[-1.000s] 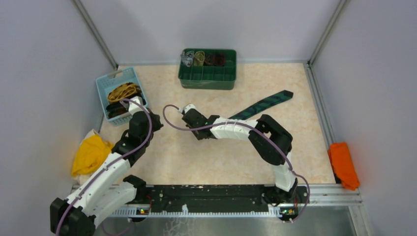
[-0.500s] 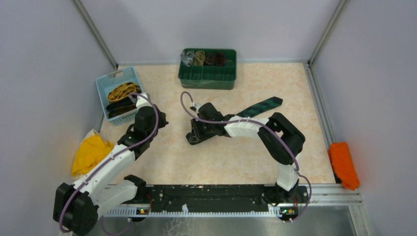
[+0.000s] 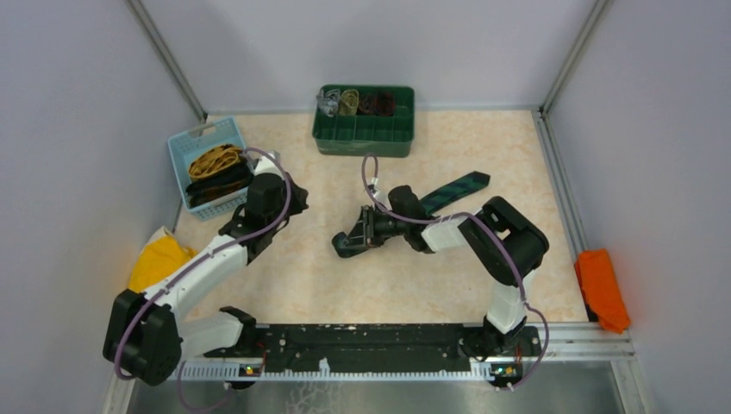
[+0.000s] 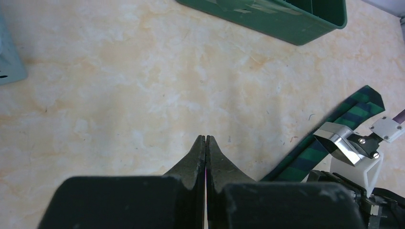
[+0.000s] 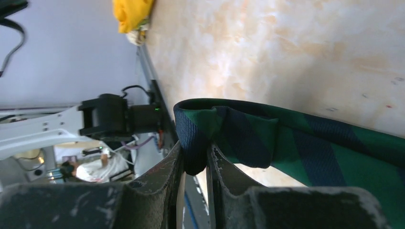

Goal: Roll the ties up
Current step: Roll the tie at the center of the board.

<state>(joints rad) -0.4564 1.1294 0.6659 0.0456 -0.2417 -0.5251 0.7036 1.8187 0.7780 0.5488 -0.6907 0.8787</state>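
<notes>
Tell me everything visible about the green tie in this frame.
The tie looks like woven fabric, dark green with navy stripes, long and narrow. Its far stretch lies flat and diagonal on the table, ending toward the back right. Its near end is folded over and pinched in the right tool.

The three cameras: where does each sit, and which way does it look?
Top external: high behind the arm bases, looking down at the marbled table; both arms show.
Left wrist: on the left arm, past the shut left gripper onto the table.
Right wrist: sideways, close on the right gripper pinching the dark green striped fabric necktie.
All three show that necktie.
</notes>
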